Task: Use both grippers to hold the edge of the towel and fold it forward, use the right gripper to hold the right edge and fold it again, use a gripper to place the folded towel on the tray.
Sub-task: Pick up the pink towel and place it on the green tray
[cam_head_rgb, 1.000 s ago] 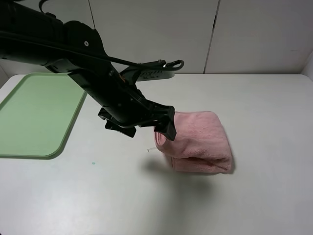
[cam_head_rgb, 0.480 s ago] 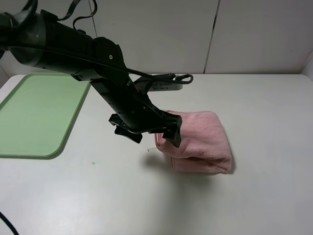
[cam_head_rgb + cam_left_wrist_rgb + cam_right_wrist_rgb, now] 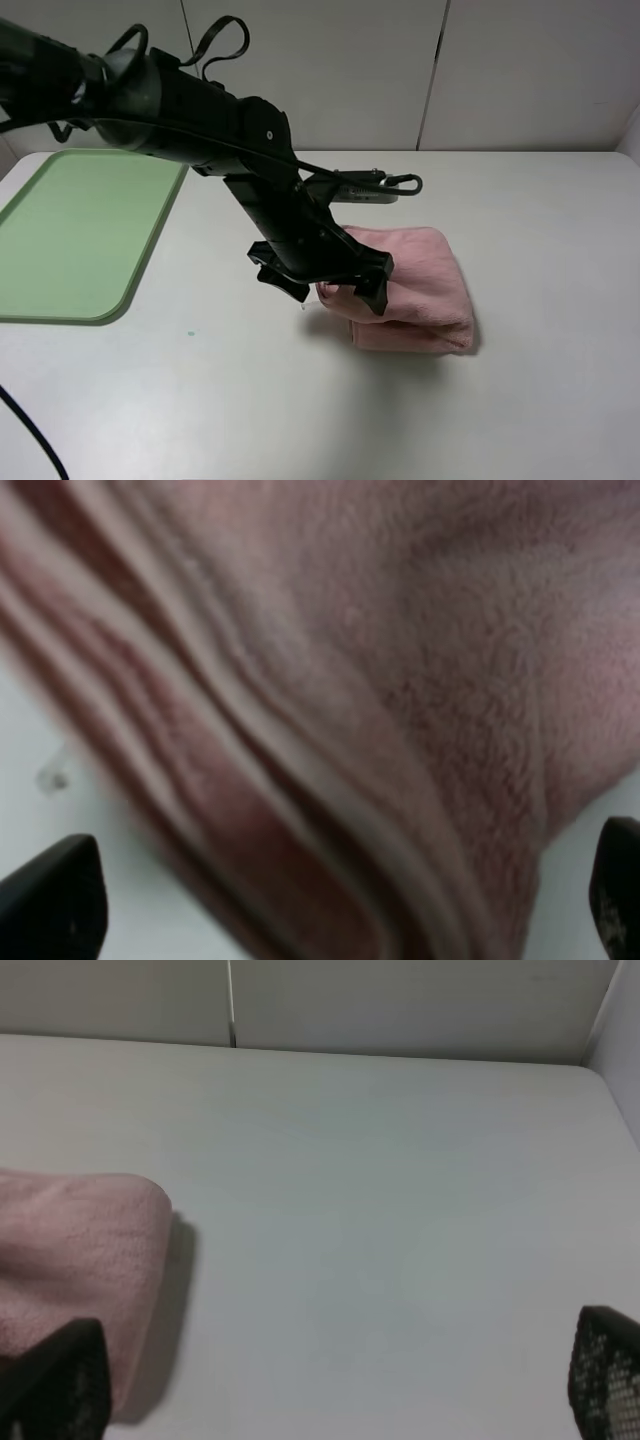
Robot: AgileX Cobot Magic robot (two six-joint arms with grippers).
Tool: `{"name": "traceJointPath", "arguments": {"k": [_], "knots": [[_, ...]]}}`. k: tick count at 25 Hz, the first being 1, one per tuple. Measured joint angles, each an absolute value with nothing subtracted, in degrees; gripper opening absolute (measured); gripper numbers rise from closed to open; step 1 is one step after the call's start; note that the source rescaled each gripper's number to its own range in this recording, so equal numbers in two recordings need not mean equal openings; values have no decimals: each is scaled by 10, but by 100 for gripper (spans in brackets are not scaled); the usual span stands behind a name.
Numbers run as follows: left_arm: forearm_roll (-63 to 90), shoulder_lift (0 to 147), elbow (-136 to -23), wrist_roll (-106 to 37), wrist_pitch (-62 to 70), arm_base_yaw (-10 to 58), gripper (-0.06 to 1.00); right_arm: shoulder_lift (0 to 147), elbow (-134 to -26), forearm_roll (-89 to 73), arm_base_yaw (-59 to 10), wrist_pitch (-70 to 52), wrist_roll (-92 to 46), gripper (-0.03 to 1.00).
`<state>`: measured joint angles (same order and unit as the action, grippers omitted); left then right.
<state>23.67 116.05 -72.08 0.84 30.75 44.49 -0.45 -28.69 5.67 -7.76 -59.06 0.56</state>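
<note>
Here, plush pink folded towel (image 3: 415, 285), layered hems, left gripper (image 3: 330, 285) spread wide, right gripper (image 3: 330, 1390) likewise unclenched.

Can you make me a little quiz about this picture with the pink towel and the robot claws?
1. True or false: the folded pink plush towel is lying on the flat light green plastic tray.
2. Which claw is down at the towel's near-left corner? A) the left claw B) the right claw C) both
3. Fill in: the left claw's black fingers stand wide ____, with the towel's layered edge between them.

Key:
1. False. The towel lies on the white table, to the right of the tray.
2. A
3. open
</note>
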Motion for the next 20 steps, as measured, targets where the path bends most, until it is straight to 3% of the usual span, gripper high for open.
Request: {"name": "traceJointPath", "arguments": {"k": [20], "knots": [[220, 1242, -772, 14, 310, 450, 96, -4, -287, 56, -78, -590, 6, 100]]}}
